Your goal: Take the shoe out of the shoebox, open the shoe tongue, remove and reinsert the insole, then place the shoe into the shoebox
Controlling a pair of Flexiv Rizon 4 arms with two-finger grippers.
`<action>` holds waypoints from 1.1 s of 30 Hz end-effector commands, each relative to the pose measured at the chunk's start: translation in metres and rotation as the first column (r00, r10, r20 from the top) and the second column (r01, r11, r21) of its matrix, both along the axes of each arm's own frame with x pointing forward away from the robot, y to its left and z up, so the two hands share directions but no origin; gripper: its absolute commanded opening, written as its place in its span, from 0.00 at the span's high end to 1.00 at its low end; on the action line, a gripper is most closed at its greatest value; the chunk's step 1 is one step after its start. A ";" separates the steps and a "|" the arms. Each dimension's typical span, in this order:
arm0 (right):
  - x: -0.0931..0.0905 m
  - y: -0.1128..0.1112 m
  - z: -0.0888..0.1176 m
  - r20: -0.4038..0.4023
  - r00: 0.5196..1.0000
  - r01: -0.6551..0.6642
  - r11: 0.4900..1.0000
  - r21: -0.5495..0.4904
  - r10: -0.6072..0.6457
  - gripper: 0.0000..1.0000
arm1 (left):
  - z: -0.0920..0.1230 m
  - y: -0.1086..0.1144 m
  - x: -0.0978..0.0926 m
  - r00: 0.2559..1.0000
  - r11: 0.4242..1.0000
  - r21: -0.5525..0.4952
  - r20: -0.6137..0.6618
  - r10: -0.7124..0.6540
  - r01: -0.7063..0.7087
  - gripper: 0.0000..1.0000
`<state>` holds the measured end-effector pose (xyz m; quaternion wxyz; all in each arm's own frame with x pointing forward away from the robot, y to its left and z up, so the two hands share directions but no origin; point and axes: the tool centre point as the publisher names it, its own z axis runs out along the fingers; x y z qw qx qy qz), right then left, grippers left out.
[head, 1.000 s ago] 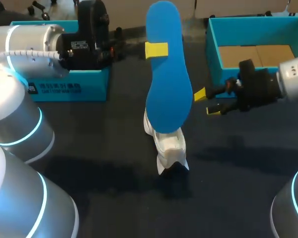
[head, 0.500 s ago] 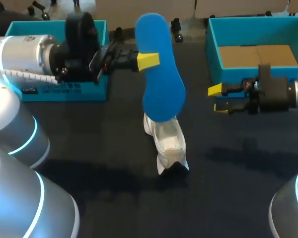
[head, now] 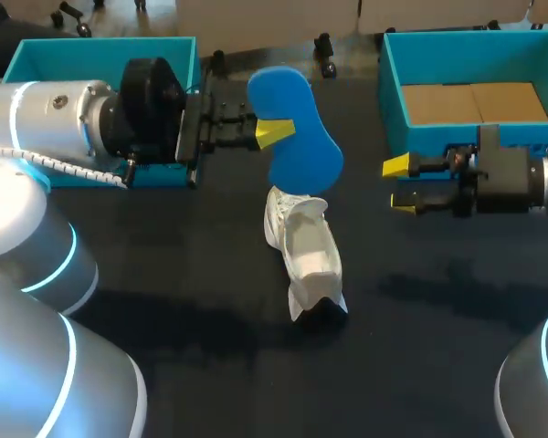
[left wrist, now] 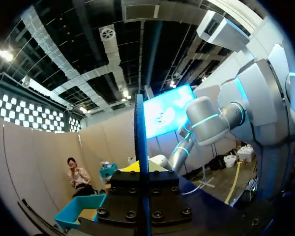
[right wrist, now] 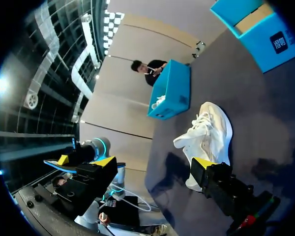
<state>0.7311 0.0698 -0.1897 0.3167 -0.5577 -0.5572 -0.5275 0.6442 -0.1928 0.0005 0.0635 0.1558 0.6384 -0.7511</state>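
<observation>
1. The right gripper (head: pixel 399 184) hangs over the dark surface (head: pixel 164 274), coming in from the right side. Its two yellow-tipped fingers stand apart with nothing between them.
2. Near it, towards the middle of the surface, rests the white shoe (head: pixel 308 253). It lies outside both boxes with its laced top loose. In the right wrist view the shoe (right wrist: pixel 210 132) sits ahead of the parted fingers, touching neither.
3. Beyond the shoe, the left gripper (head: pixel 272 134) is clamped on the blue insole (head: pixel 303 157), one yellow tip showing on its near face. The insole is held up in the air and slanted, its lower end over the shoe's far end. Whether the two touch cannot be told. In the left wrist view the insole (left wrist: pixel 139 162) shows edge-on, straight between that gripper's fingers.
4. Farthest off stand two teal boxes, well apart. The left box (head: pixel 100 42) is partly hidden behind the left arm. The right box (head: pixel 438 139) has a brown cardboard floor.
</observation>
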 end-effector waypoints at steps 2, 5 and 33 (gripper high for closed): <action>0.009 -0.005 0.012 -0.018 0.999 -0.037 0.999 -0.005 0.037 0.00 | 0.000 0.003 0.012 0.991 1.000 0.004 0.135 -0.010 0.010 1.00; 0.012 -0.007 0.018 -0.033 0.998 -0.046 0.999 -0.002 0.046 0.00 | -0.001 0.004 0.018 0.982 1.000 -0.027 0.190 0.001 0.005 1.00; 0.032 -0.001 0.036 -0.169 0.983 -0.054 0.991 0.120 0.074 0.00 | -0.004 0.005 0.022 0.975 0.999 -0.047 0.223 0.011 0.000 1.00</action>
